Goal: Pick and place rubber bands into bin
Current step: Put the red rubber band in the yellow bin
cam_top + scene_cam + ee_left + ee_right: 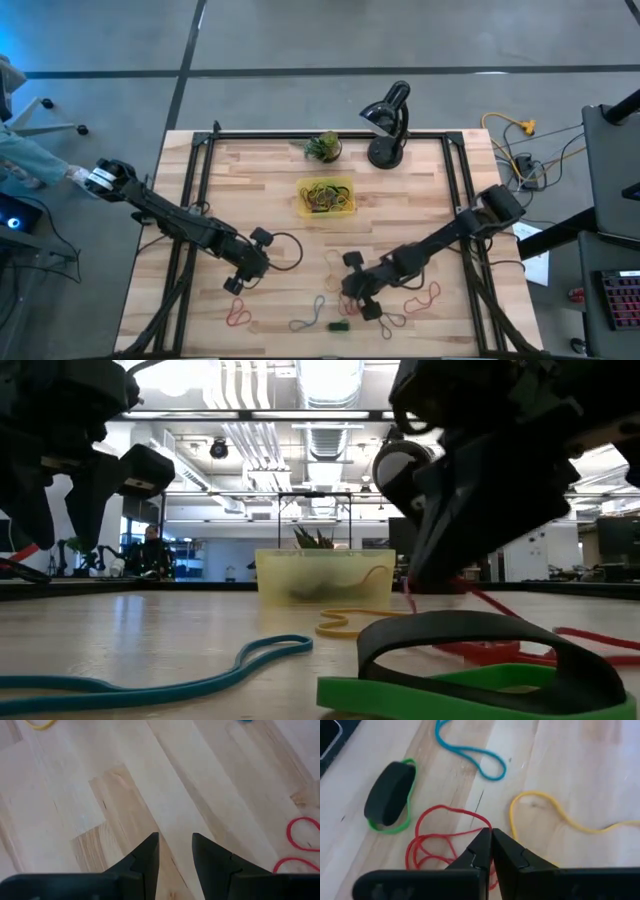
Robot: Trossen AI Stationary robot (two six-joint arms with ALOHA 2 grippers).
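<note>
Right gripper (491, 851) pinching shut on red band (431, 839) at near table edge; bin (327, 196) sitting straight beyond it, mid-table (right arm nearer); left gripper (175, 854) hovering part-open, empty.

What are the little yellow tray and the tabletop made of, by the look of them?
The tray looks like thin plastic: see-through yellow, with the bands inside showing through its wall. The tabletop looks like pale wood in glued strips, matte, with grain and seams visible.
</note>
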